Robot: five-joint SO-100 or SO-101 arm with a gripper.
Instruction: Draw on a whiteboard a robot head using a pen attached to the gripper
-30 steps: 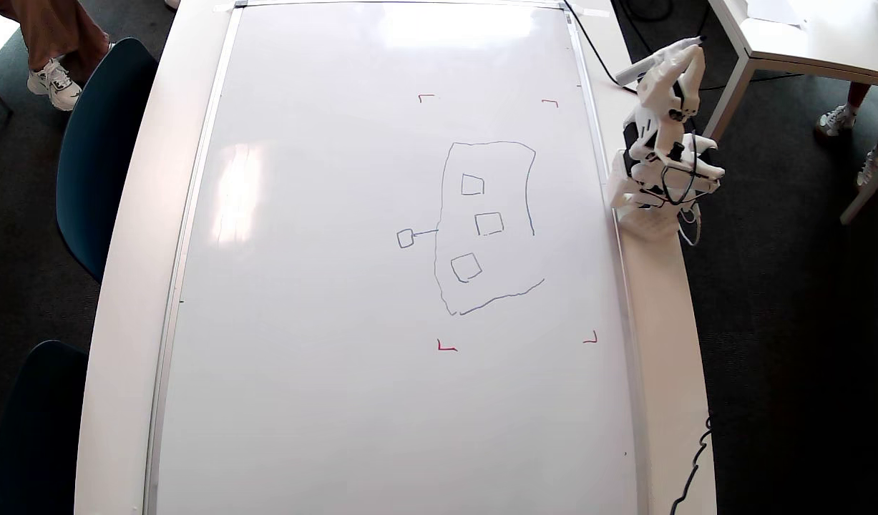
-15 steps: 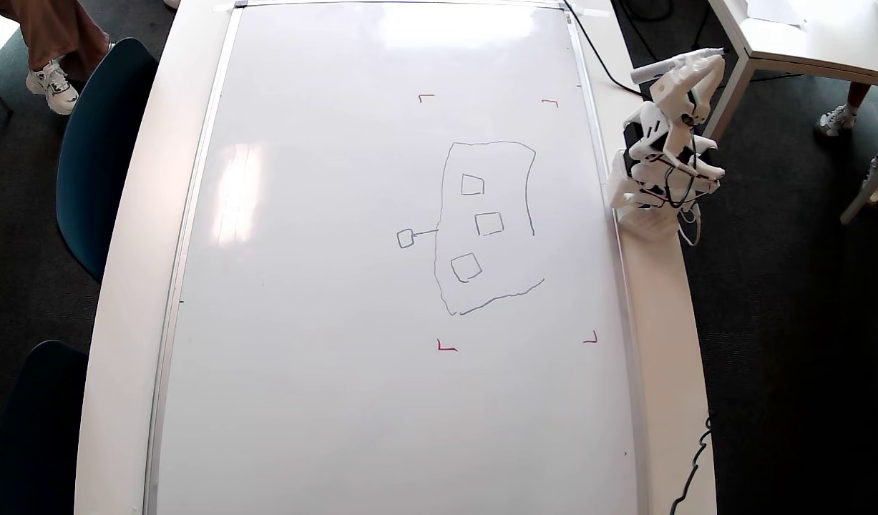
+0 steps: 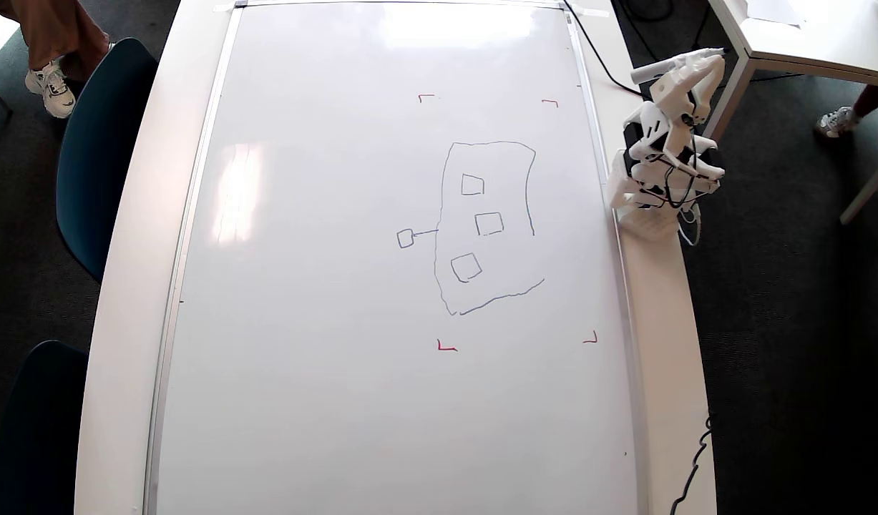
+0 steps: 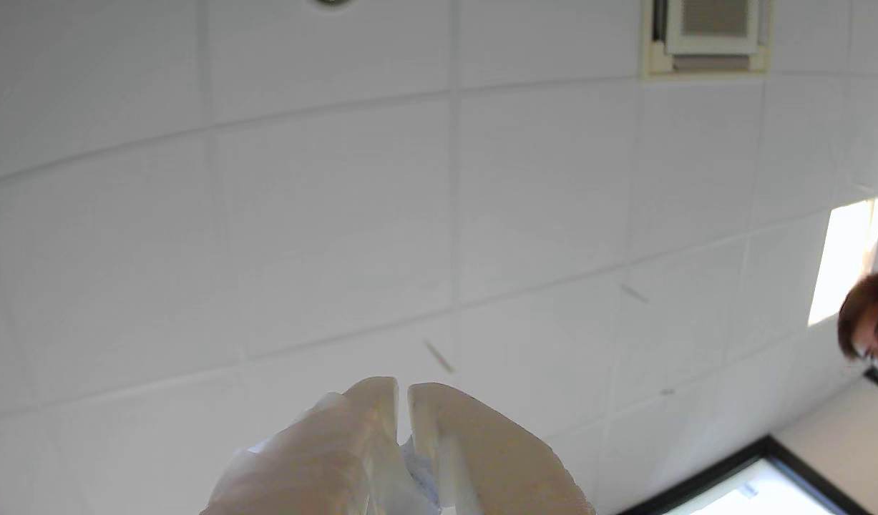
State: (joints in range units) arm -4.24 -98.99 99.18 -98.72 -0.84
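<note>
The big white whiteboard (image 3: pixel 324 286) is lying flat on a long white table (image 3: pixel 134 236), seen from above. The robot head (image 3: pixel 485 225) is sitting on the right half of the board, drawn in a thin wobbly blue-grey line. It is a tall box with three small squares inside it. A little square is sticking out on a short line at its left side. The box is not closing at the lower right corner, where the lines are staying apart. Four small red corner marks (image 3: pixel 446 347) are sitting around the drawing.

The small white arm (image 3: pixel 660 172) is standing on the table's right edge, just beside the board. The gripper (image 3: pixel 689 64) is folding back and pointing away from the board, off past the table's edge. The pen (image 3: pixel 660 70) is lying across the gripper, well away from the drawing and not touching the board.

In the wrist view the gripper (image 4: pixel 403 390) is pointing up at a white tiled ceiling (image 4: pixel 338 214). Its two fingers (image 4: pixel 474 443) are almost together, with only a thin gap at the tips. Something pale blue is sitting squeezed between them lower down. I cannot tell if that is the pen.

A dark blue chair (image 3: pixel 99 143) is standing at the table's left side. A person's face (image 4: pixel 871 322) is peeking in at the right edge of the wrist view.
</note>
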